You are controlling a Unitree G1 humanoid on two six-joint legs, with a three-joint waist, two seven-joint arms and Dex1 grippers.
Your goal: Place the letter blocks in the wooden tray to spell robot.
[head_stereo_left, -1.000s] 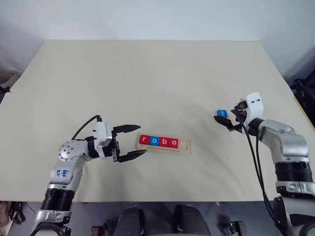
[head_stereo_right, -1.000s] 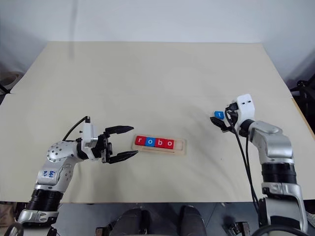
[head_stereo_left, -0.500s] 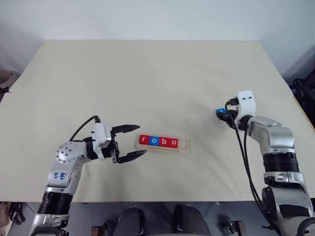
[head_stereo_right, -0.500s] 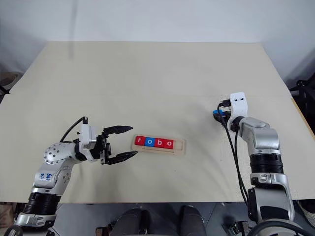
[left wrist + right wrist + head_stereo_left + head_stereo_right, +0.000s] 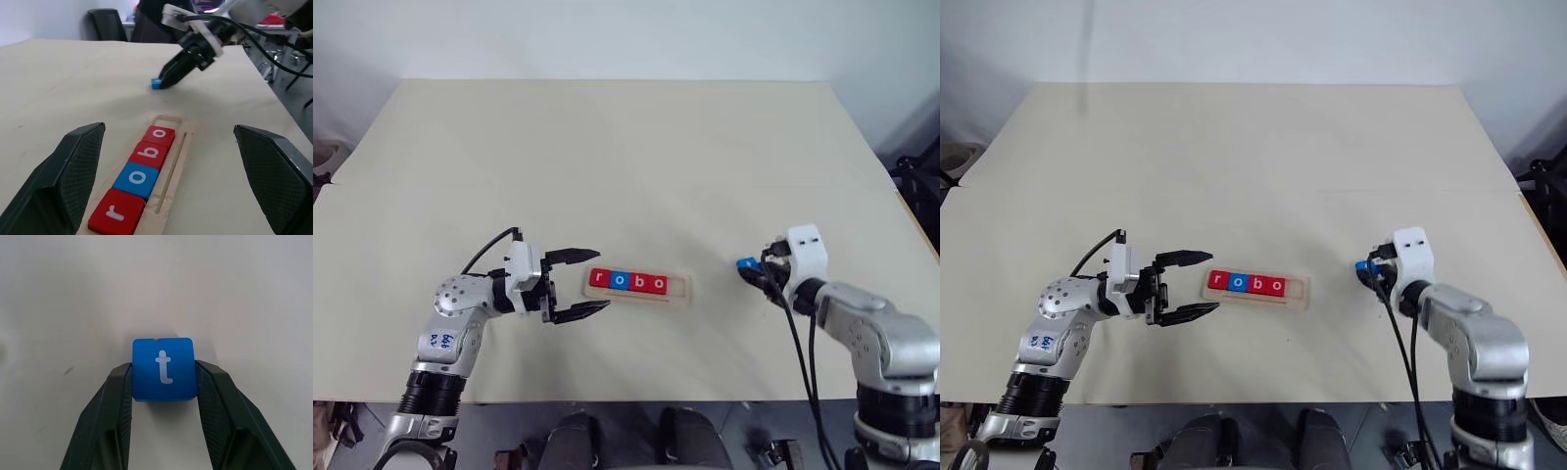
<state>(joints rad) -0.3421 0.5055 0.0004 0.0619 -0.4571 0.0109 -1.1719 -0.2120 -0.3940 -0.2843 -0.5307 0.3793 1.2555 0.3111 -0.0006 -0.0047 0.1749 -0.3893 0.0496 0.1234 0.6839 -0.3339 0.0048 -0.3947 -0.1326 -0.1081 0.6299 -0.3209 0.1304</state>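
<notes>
Silver-grey arms w/ white wrist housings, black cables, black-fingered left gripper & right gripper — blue scribbles on left forearm.

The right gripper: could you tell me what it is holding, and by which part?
The right gripper holds the blue t block by its two opposite side edges.

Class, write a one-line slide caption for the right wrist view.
Right gripper clamps the blue t block between its two black fingers above the pale table.

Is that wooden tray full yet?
Not full. The wooden tray holds r, o, b, o; its right end slot is bare. The t block is outside.
</notes>
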